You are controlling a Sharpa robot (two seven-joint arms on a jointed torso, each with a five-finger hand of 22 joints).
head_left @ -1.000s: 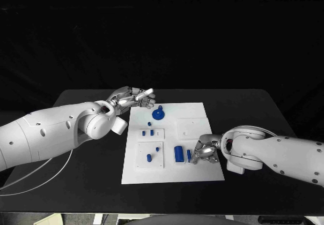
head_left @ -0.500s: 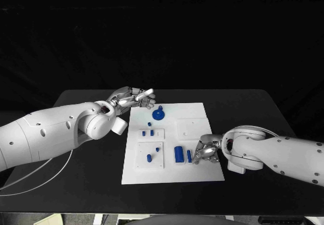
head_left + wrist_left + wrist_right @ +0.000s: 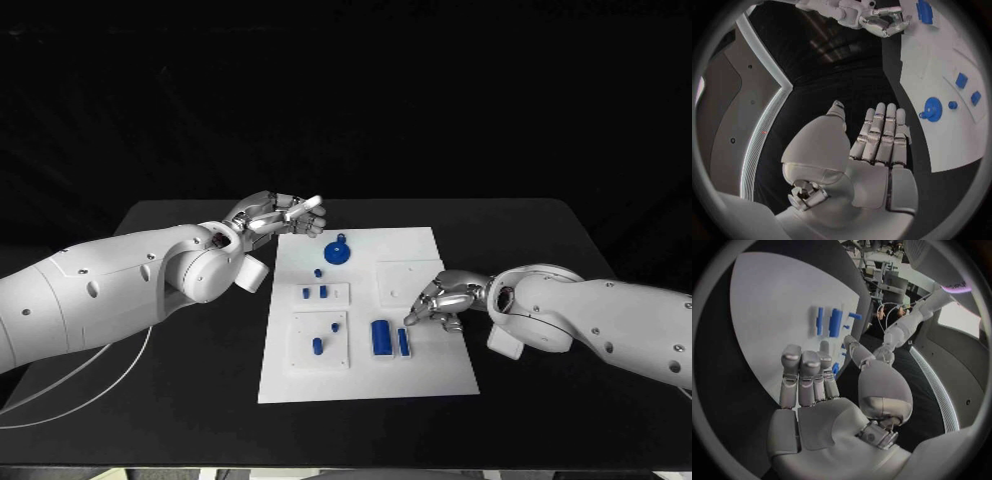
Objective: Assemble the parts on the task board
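The left hand hung at the board's far left corner, fingers laid side by side and straight, nothing in them. Just right of it the round part, a gear-like disc with a small knob, lay flat near the board's far edge, with a small peg close by on its near side. Nearer the robot came two little tabs on a raised square, then a long peg and a stub on a second square.

Middle of the board: a fat bar and a slim bar lay side by side, touching or nearly so. The right hand hovered just to their right, over the board's right half, fingers loosely curled and holding nothing.

By my read, these parts were hard plastic, light, stiff and smooth, so not fragile but liable to skid or tip out of a pinch. The bars looked best taken across their long sides, the disc by its rim or knob; the pegs were small enough to want a fine fingertip pinch.

The board itself was flat, white and slick-looking, lying on a matte black bench. Room was decent: open bench on both sides of the board, dark backdrop behind, nothing crowding either arm.
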